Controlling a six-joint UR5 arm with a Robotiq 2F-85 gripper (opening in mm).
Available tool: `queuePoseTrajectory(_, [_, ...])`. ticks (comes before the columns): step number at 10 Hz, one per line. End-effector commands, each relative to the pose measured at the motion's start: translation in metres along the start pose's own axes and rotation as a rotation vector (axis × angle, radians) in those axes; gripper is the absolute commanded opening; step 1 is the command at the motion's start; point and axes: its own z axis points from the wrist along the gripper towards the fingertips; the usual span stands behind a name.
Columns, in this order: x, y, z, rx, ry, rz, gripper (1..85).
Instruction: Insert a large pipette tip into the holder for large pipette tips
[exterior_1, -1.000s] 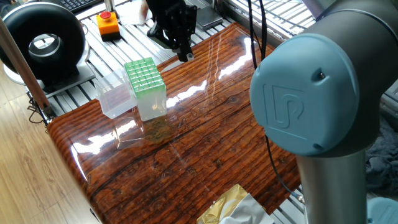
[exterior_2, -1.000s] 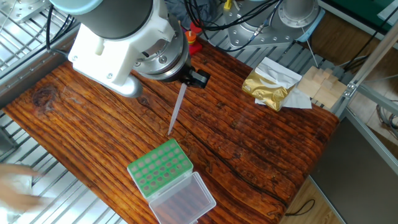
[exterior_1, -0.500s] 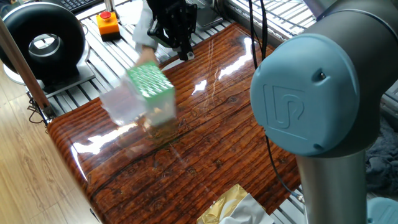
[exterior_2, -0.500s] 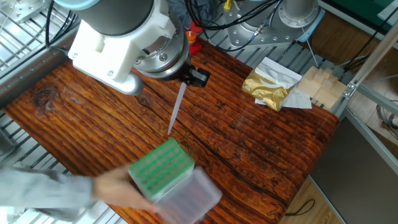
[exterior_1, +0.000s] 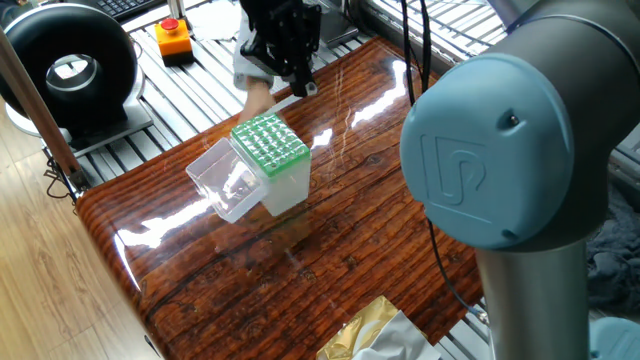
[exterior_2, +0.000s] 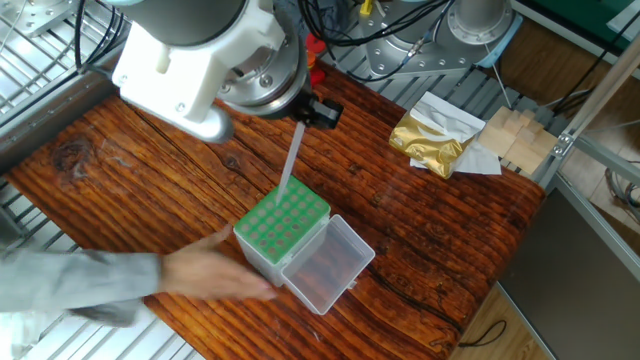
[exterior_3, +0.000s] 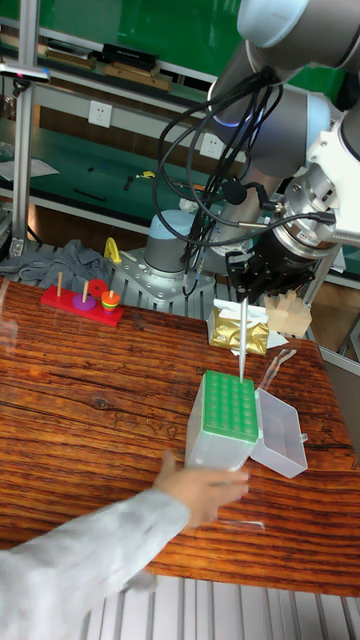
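Observation:
My gripper (exterior_2: 300, 108) hangs over the table, shut on the large pipette tip (exterior_2: 289, 160), a slim whitish tube pointing down. The tip (exterior_3: 242, 340) ends right at the far edge of the green grid top of the holder for large pipette tips (exterior_2: 285, 220); I cannot tell whether it touches. The holder (exterior_3: 230, 405) is a clear box with its hinged lid (exterior_2: 327, 265) lying open beside it. A person's open hand (exterior_2: 205, 272) is beside the holder. In one fixed view the black gripper (exterior_1: 298, 85) is behind the holder (exterior_1: 268, 145), and the tip shows as a pale strip between them.
A person's sleeved arm (exterior_3: 90, 555) reaches in over the table's front edge. A gold foil bag (exterior_2: 430, 140) and wooden blocks (exterior_2: 510, 135) lie at the far corner. An orange button box (exterior_1: 172, 38) and a black round device (exterior_1: 70, 65) stand off the table. The arm's large joint (exterior_1: 490, 150) fills that view's right side.
A person's hand has come in and slid the holder across the table until its green top sits under the pipette tip. The gripper has hardly moved and still holds the tip.

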Motion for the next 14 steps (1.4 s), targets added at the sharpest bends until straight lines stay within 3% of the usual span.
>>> queuePoseTrajectory(1, [0.008, -0.003, 0.007, -0.003, -0.016, -0.018, 1.0])
queuePoseTrajectory(6, [0.013, 0.014, 0.016, -0.061, -0.004, -0.045, 1.0])
queuePoseTrajectory(9, [0.003, 0.006, 0.025, -0.03, -0.016, -0.025, 1.0])
queuePoseTrajectory(14, [-0.001, 0.009, 0.027, -0.043, -0.031, -0.026, 1.0])
